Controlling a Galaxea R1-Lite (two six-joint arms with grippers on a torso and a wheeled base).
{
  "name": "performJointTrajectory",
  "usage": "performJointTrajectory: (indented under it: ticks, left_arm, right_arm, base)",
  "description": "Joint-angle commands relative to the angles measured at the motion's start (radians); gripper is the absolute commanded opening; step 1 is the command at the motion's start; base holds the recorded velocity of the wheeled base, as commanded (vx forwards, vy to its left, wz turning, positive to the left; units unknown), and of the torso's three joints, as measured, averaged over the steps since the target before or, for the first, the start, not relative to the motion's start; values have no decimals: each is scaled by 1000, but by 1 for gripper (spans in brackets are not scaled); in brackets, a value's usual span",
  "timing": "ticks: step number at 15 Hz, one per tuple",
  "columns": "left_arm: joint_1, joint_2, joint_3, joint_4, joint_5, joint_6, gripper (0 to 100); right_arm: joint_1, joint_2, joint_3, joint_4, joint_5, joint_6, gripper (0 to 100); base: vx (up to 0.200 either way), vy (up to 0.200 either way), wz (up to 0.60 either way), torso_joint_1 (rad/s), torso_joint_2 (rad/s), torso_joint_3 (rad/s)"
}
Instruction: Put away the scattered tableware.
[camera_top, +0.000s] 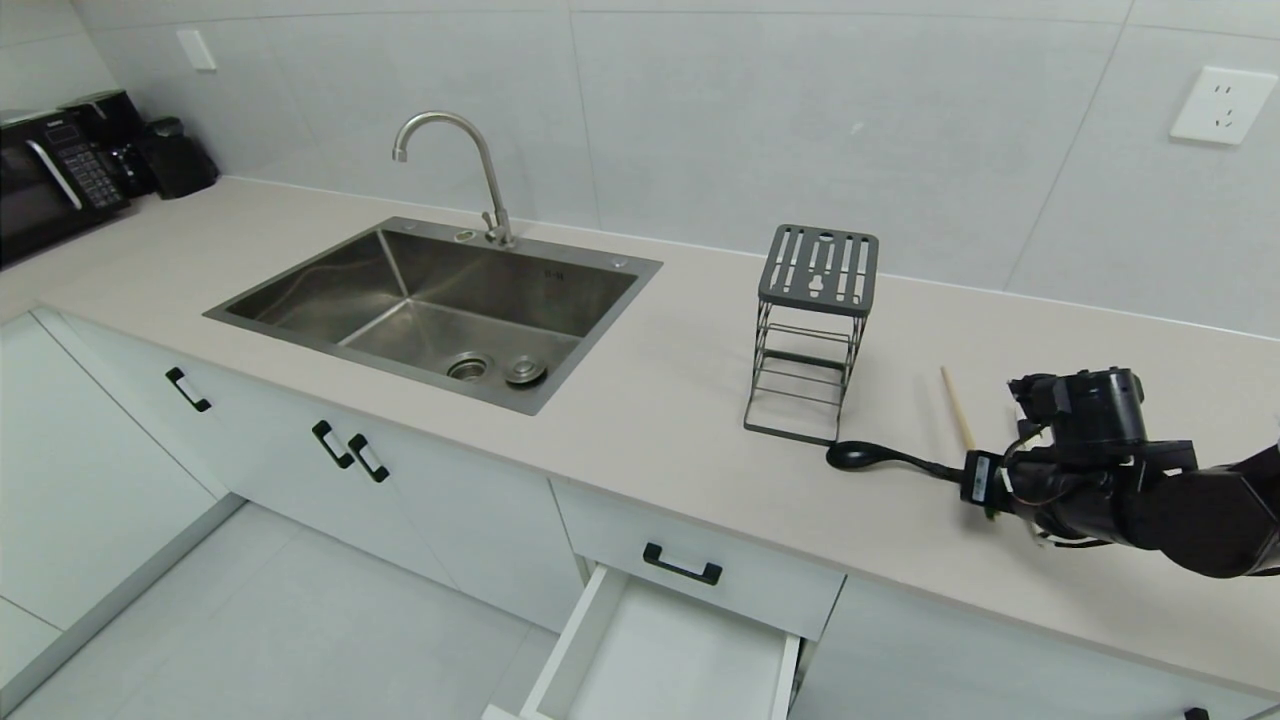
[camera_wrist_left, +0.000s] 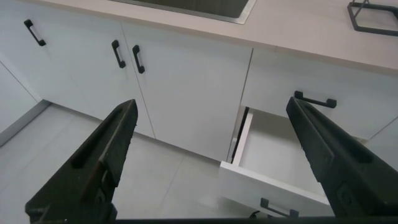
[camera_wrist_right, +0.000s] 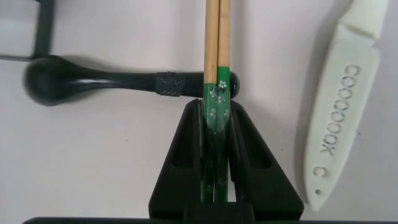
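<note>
One pale length of the chopsticks (camera_top: 956, 407) sticks out past the right gripper (camera_top: 985, 480) in the head view, low over the counter (camera_top: 650, 400) at its right end. A black spoon (camera_top: 870, 457) lies flat on the counter, with its bowl just beside the foot of the rack (camera_top: 812, 330) and its handle running toward the right gripper. The rack is dark wire with a slotted top and stands upright between the sink (camera_top: 440, 305) and the right gripper. Below the counter's front edge, a drawer (camera_top: 650, 660) is pulled out.

From the left wrist view, the left gripper (camera_wrist_left: 211, 112) has its fingers (camera_wrist_left: 99, 162) spread wide with nothing between them. It hangs over the floor in front of the cabinet doors (camera_wrist_left: 186, 87), and the pulled-out drawer is beyond it. A corner of the rack's base sits on the counter above.

From the right wrist view, the right gripper is clamped on the chopsticks at their green, flower-printed ends. The two sticks lie side by side, and their bare wood extends away from the fingers. They cross over the handle end of the black spoon; I cannot tell whether they touch it. A white knife (camera_wrist_right: 342, 106) lies flat on the counter, near the chopsticks and apart from them.
</note>
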Motion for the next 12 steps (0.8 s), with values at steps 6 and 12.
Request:
performJointTrajectory:
  ticks: [6,12]
  left_arm:
    - [0,1,0,0,0,-6,100]
    - [0,1,0,0,0,-6,100]
  right_arm:
    - [141,-354,113,-4,6,-19,0]
    - [286,-695,280,-53,61,-205,0]
  base:
    - [0,0,0,0,0,0]
    - [0,0,0,0,0,0]
